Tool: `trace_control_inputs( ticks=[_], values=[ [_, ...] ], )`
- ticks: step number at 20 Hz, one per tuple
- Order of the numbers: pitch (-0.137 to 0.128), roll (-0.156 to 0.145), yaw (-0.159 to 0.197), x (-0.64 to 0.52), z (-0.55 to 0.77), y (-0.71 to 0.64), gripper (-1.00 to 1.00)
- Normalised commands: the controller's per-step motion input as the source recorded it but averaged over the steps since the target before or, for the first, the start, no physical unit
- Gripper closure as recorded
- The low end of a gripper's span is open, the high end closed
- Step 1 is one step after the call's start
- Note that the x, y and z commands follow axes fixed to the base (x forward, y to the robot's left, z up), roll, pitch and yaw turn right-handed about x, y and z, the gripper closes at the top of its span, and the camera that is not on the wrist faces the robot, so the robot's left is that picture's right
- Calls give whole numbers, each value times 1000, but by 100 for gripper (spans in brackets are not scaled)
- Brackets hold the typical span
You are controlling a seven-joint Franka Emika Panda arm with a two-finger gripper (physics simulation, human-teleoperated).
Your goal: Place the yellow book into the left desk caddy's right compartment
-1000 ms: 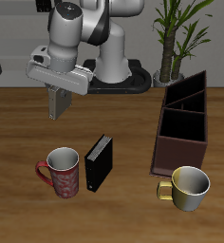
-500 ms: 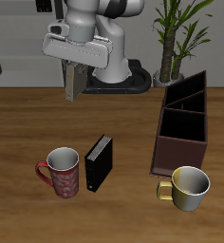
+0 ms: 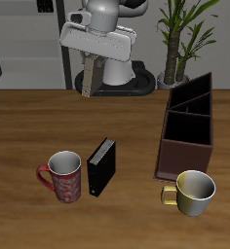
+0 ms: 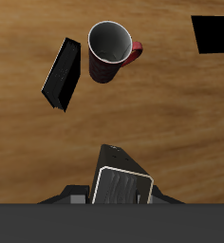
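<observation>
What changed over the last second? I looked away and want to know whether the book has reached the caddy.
No. The end effector, shut on the yellow book, rose and moved sideways toward the left desk caddy, not yet over it. The black book and both mugs stayed put.

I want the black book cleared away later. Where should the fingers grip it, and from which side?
Grip the black book across its thin thickness at the top edge, coming straight down from above. It stands upright on edge, so both covers are exposed. The red mug stands close beside one cover, not touching, so open only slightly wider than the book.
</observation>
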Motion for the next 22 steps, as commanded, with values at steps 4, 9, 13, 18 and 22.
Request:
trace_control_inputs(
  ticks=[4, 9, 13, 18, 22],
  values=[
    [11, 32, -3, 176, 112, 337, 100],
    [6, 17, 3, 202, 136, 549, 100],
    [2, 50, 6, 234, 185, 499, 100],
    [20, -14, -40, 347, 131, 367, 100],
    [8, 19, -1, 231, 50, 323, 100]
  ],
)
